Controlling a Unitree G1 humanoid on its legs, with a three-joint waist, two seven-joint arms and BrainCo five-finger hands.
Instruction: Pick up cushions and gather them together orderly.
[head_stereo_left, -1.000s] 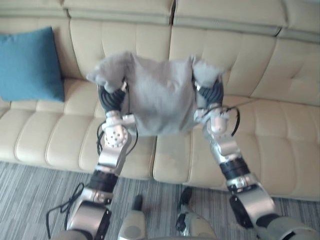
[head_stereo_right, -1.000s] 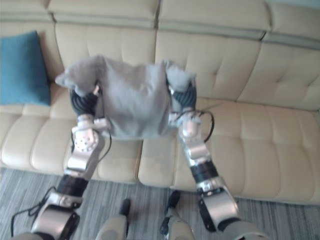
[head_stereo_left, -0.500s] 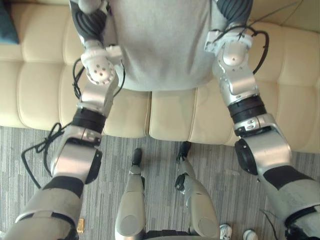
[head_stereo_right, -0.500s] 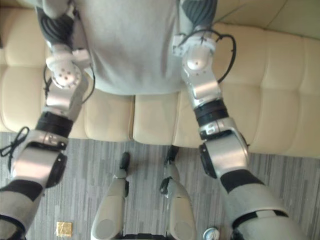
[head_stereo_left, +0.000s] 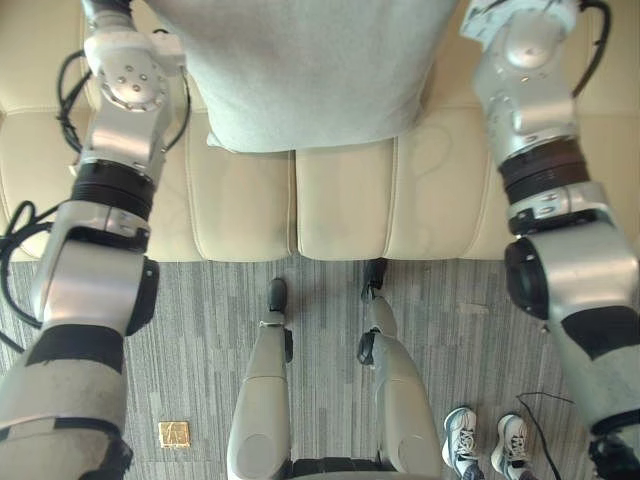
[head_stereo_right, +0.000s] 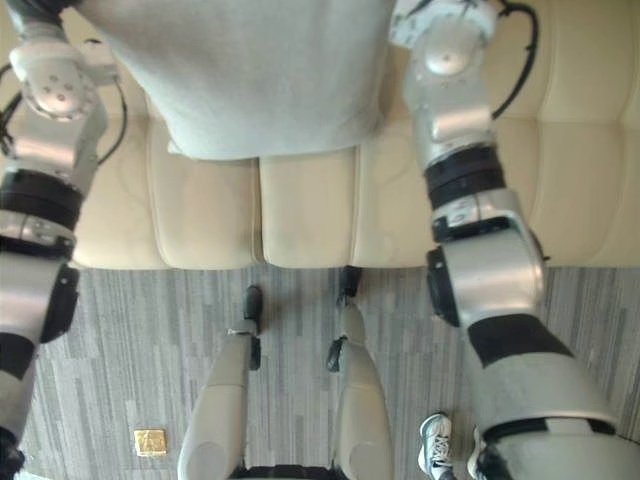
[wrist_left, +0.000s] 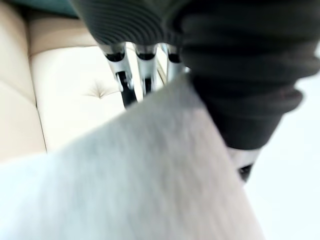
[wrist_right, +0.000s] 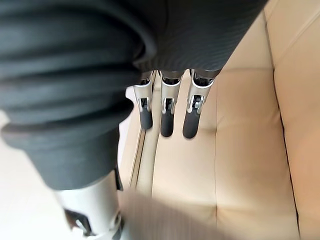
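The grey fabric square cushion (head_stereo_left: 310, 70) has been set down on the cream leather sofa (head_stereo_left: 340, 200), and the two hands are letting it go. Its lower edge rests on the seat.

The left hand (wrist_left: 145, 70) is spread, with its fingers straight and reaching past the cushion's corner, which is drawn up against the palm side. The right hand (wrist_right: 166, 112) is likewise spread, its fingers straight over the sofa seat and the cushion just beside its thumb. No finger is seen curled round the fabric, so the cushion is judged to be released, with the sofa bearing it.

The filling is soft and yields under pressure. The two arms are already moving away from the cushion, which stays on the seat. If one side is pressed harder, the cushion may twist and be left crooked.
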